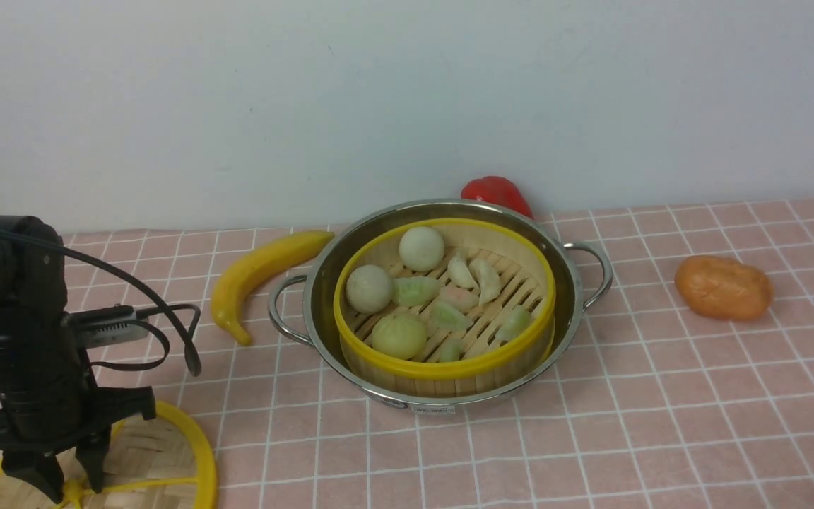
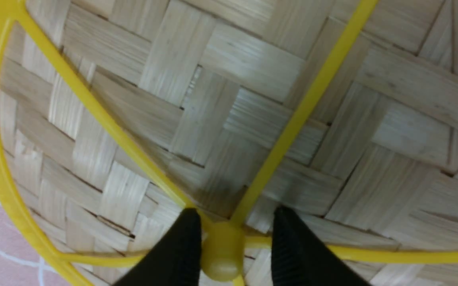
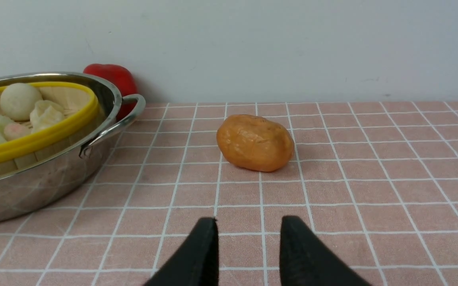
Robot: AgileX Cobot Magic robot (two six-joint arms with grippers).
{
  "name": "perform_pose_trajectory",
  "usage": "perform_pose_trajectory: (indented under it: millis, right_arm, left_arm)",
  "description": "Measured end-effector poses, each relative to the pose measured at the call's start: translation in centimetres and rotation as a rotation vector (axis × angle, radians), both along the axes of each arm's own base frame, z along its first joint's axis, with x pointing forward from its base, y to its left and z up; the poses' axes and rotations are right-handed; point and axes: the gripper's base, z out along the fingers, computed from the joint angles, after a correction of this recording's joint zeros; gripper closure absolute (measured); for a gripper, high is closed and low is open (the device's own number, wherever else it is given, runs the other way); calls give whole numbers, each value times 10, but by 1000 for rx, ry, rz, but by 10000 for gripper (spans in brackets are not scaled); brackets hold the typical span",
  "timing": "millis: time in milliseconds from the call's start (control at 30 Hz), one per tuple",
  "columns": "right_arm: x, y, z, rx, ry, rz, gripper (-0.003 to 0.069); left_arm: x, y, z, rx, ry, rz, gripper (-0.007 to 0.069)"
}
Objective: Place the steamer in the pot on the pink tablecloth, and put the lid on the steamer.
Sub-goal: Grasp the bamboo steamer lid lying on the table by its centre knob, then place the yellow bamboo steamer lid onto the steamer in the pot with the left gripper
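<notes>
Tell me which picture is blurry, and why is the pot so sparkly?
Left wrist view: the lid is so close that its weave looks soft and slightly blurry. Front view: the pot rim glints with light. Right wrist view: the pot's shiny wall mirrors the pink tablecloth grid.

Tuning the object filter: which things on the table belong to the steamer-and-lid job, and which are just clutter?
Job: steamer, pot, lid, pink tablecloth.
Lying about: banana, red pepper, potato.
</notes>
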Motion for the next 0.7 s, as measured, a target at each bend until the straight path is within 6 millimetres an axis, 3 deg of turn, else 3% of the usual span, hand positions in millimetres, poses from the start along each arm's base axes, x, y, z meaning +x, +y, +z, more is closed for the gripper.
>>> perform_pose_trajectory:
  millis: [167, 400, 500, 700]
  right_arm:
    - [0, 0, 0, 0, 0, 0, 419]
    - [0, 0, 0, 0, 0, 0, 419]
    - [0, 0, 0, 0, 0, 0, 419]
    - [0, 0, 0, 0, 0, 0, 419]
  left_arm:
    - [-3, 0, 1, -2, 40, -25, 503]
    - [-6, 0, 8, -19, 61, -60, 505]
    - [1, 0, 40, -10, -44, -86, 505]
    - [23, 0, 147, 27, -410, -204, 505]
